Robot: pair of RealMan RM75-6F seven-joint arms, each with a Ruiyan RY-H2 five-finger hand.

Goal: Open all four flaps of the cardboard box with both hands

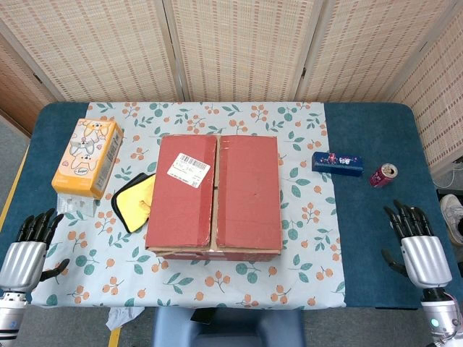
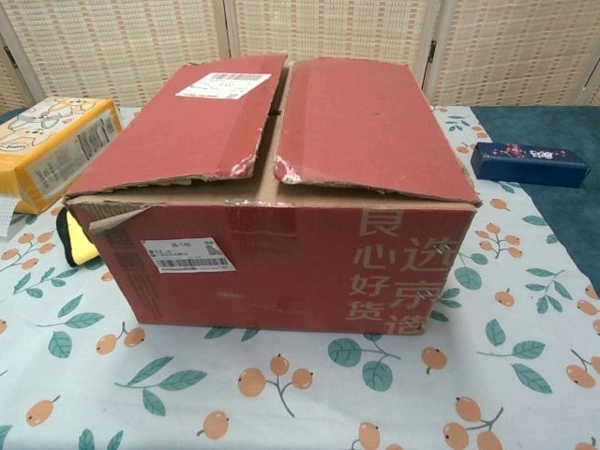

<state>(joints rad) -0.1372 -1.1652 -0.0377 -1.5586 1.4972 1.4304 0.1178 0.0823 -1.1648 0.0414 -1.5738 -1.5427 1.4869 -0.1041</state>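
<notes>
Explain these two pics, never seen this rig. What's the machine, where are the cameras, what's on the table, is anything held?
It is a two-armed robot with humanlike hands. The head view looks down on the table; the chest view looks down at the box at a slant. Its left hand and right hand rest open near the table's edges, holding nothing. In the middle sits a red cardboard box, top flaps closed. Around it: an orange tissue pack, a yellow cloth, a blue box and a small can.
</notes>
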